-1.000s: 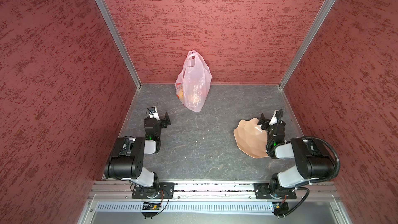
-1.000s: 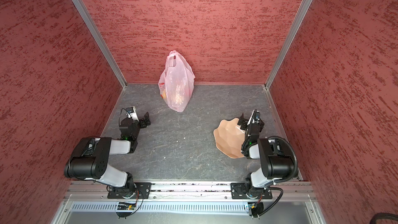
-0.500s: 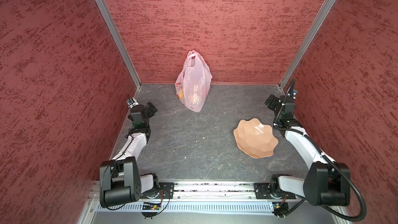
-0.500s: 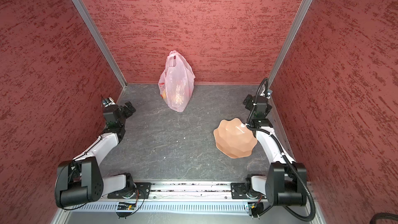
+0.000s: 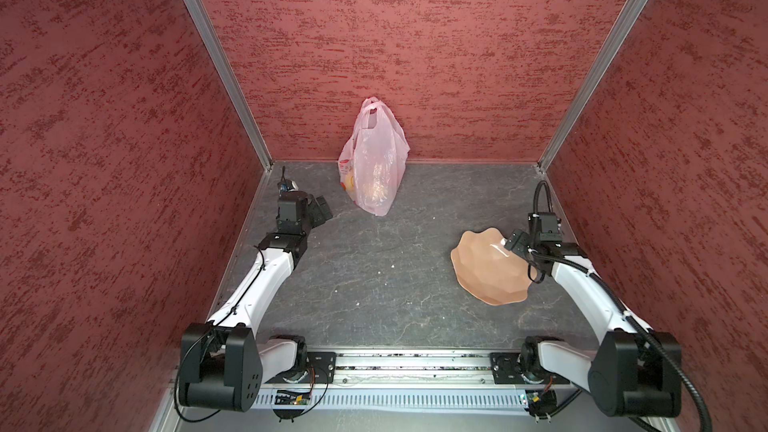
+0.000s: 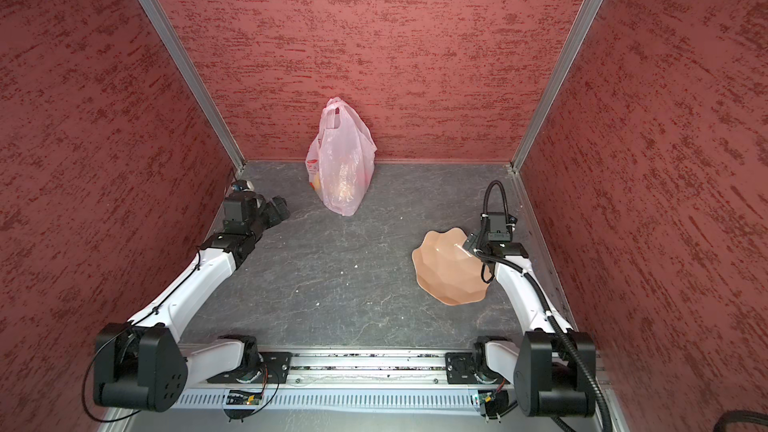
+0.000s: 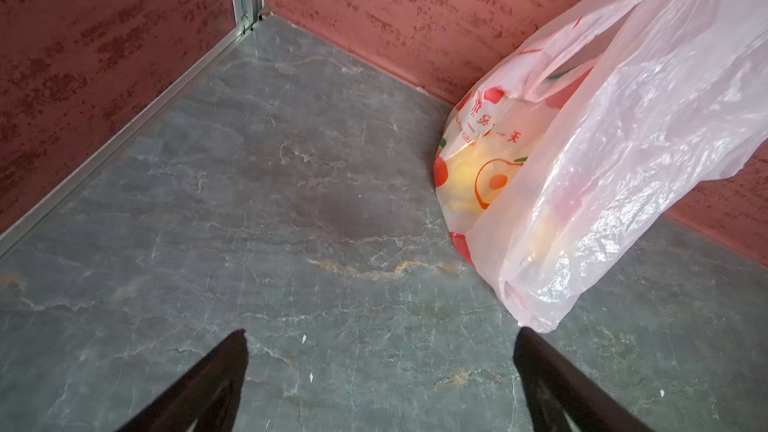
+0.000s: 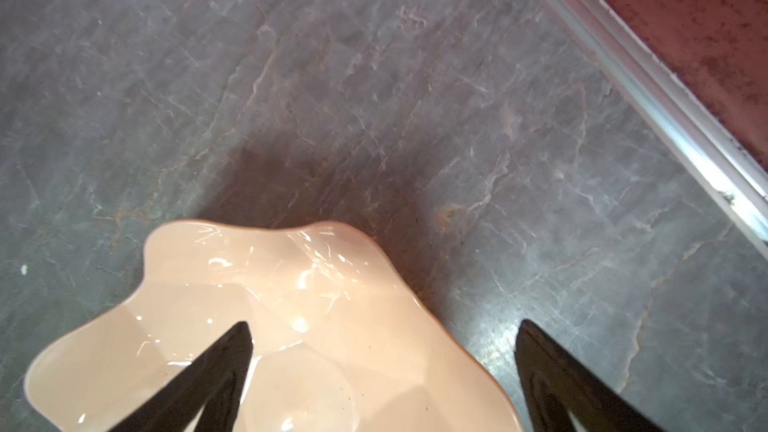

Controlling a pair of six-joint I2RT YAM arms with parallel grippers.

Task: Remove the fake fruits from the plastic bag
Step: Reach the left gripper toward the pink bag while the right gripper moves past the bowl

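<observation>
The plastic bag (image 5: 376, 168) (image 6: 343, 168), pale pink and crinkly, stands upright against the back wall with its handles up. Through its skin the left wrist view shows the plastic bag (image 7: 615, 151) with yellowish fake fruits (image 7: 465, 176) blurred inside; an orange-yellow patch of fake fruits (image 5: 351, 180) shows in a top view. My left gripper (image 5: 322, 211) (image 6: 276, 209) (image 7: 380, 336) is open and empty, well above the floor, a short way left of the bag. My right gripper (image 5: 513, 241) (image 6: 471, 241) (image 8: 384, 328) is open and empty above the plate's far right rim.
A tan wavy-edged plate (image 5: 486, 272) (image 6: 449, 272) (image 8: 291, 284) lies empty on the grey stone-patterned floor at the right. Red textured walls enclose the left, back and right. A metal rail (image 5: 407, 367) carrying both arm bases runs along the front edge.
Both arms have unfolded from their tucked pose and stretched forward. The left gripper rose, shifting only a little sideways overall. The right gripper rose, then came down over the plate's rim.
</observation>
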